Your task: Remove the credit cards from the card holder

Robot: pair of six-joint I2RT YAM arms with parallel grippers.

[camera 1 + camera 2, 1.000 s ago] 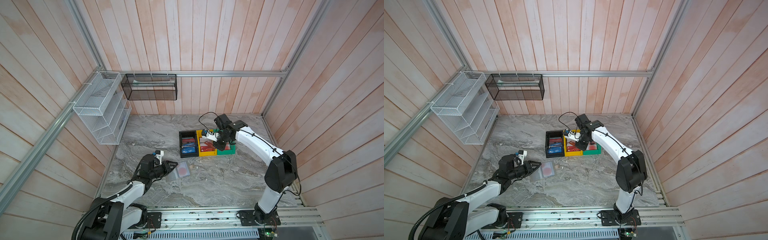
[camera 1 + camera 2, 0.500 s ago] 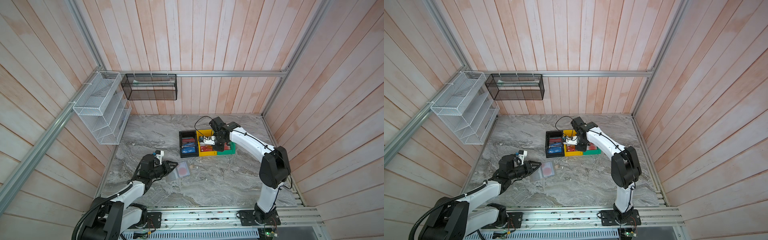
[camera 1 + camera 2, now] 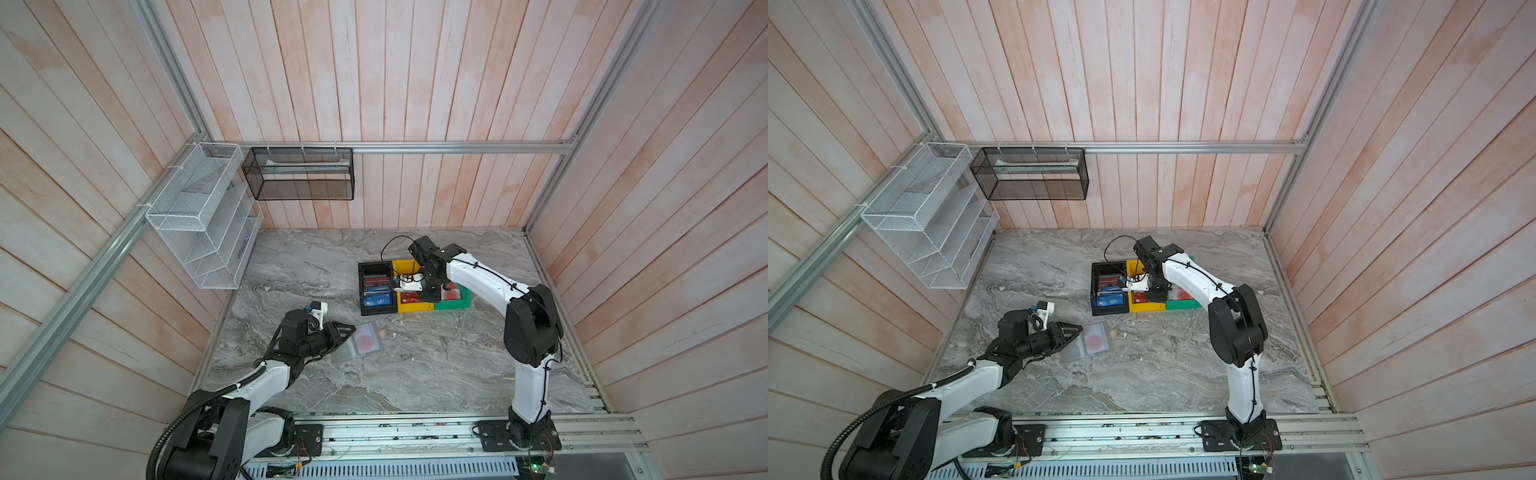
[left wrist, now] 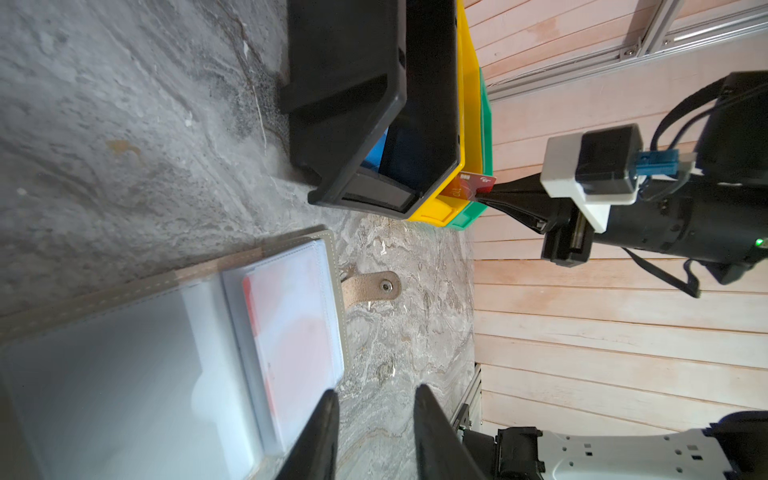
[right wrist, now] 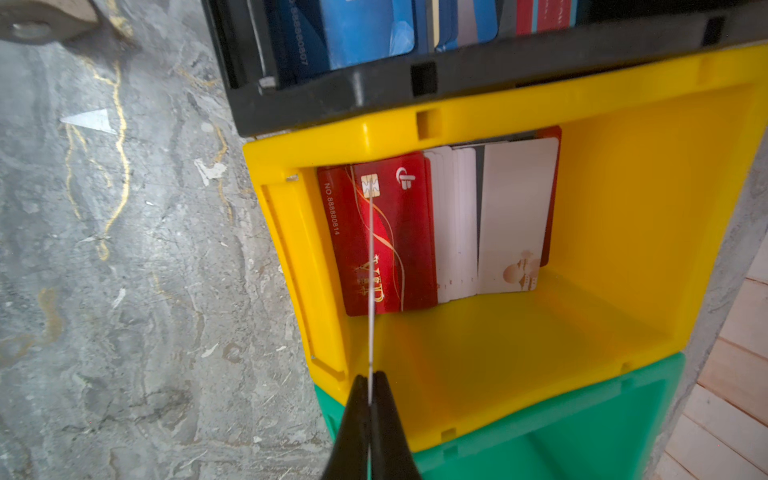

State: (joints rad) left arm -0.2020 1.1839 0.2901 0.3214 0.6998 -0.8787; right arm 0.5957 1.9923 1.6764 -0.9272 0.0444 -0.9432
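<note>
The card holder (image 3: 358, 344) lies open on the table (image 3: 415, 374), left of centre on the near side, with a pale card (image 3: 1094, 341) bearing a red circle in its sleeve. My left gripper (image 4: 376, 392) sits at its left edge, jaws partly apart and nothing between them. Farther back and to the right, my right gripper (image 5: 369, 378) is pinched tight on a red card (image 4: 471, 188) over the yellow bin (image 5: 540, 95), which stands between the black bin (image 3: 362, 286) and the green bin (image 3: 456, 306).

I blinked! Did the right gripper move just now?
Yes. The right gripper, pinching a red card, came down lower over the yellow bin.
</note>
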